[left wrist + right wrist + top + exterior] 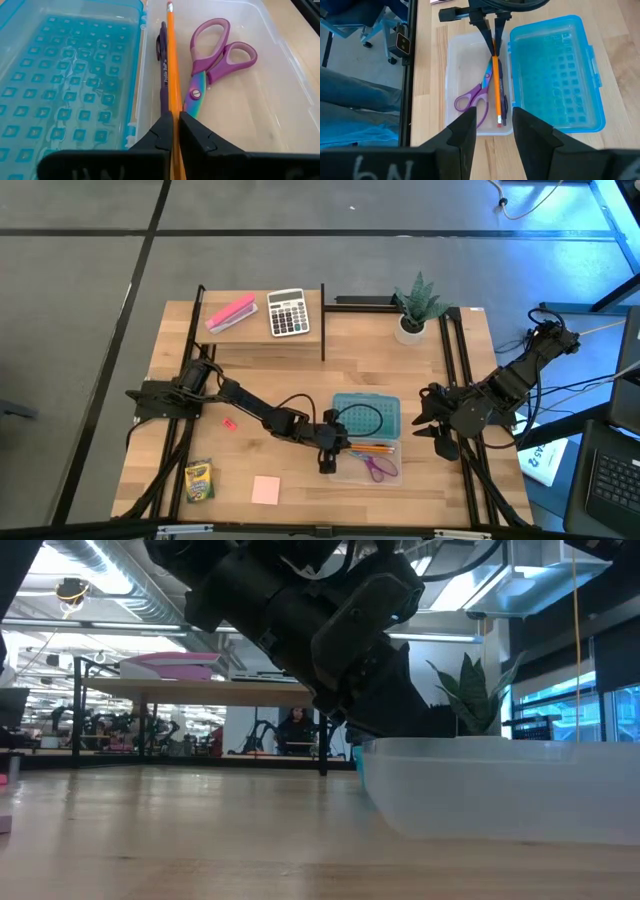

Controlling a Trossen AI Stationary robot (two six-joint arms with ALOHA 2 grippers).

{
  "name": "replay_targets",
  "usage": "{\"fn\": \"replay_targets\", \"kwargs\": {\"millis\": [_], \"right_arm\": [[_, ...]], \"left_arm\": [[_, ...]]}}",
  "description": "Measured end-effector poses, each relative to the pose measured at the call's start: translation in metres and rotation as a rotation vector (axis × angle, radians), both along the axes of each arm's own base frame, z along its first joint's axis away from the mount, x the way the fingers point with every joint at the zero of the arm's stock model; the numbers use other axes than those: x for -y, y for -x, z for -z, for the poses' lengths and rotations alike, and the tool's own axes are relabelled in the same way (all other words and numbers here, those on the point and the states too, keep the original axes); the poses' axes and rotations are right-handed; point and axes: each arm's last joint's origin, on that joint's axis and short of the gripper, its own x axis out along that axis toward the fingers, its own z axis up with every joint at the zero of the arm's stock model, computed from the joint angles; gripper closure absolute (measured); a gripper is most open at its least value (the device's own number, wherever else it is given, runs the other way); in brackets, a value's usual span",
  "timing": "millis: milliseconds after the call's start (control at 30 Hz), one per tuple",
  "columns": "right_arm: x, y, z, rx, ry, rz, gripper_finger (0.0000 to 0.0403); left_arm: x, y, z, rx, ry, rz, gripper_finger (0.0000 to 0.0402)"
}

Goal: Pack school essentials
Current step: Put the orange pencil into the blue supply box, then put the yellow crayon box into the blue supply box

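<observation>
A clear pencil box [392, 472] with its blue lid [366, 417] laid open sits at the table's near middle. Purple-handled scissors [212, 57], a dark pen [163, 65] and an orange pencil [171, 55] are inside it. My left gripper [175, 117] reaches into the box from the left, shut on the pencil. My right gripper [493, 117] hangs open above the table's right side, clear of everything. On the bare table lie a yellow-green crayon box [198, 480], a pink notepad [265, 490] and a small red piece [228, 423]. My left gripper pinches the orange pencil's shaft [175, 107] between its two fingers, well back from the eraser end [170, 6]. The fingers slant down from the table's left and lie along the pencil. The pencil's far part runs inside the box beside the pen.
A raised wooden shelf at the far left carries a calculator [288, 312] and a pink block [230, 313]. A potted plant [415, 305] stands at the far right. Black frame bars run along both table sides.
</observation>
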Motion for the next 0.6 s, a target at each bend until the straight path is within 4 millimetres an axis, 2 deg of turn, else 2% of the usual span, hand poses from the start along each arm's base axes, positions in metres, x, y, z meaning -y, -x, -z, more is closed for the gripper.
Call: {"fn": "replay_targets", "kwargs": {"millis": [233,367,600], "right_arm": [[0.000,0.000,0.000,0.000,0.000,0.000,0.0274],[0.000,0.000,0.000,-0.001,-0.001,-0.001,0.0274],[0.000,0.000,0.000,0.002,-0.010,-0.005,0.0274]], "left_arm": [[0.000,0.000,0.000,0.001,0.001,0.000,0.0341],[0.000,0.000,-0.002,0.002,0.001,0.000,0.0328],[-0.001,0.002,-0.026,0.064,0.002,-0.009,0.0330]]}}
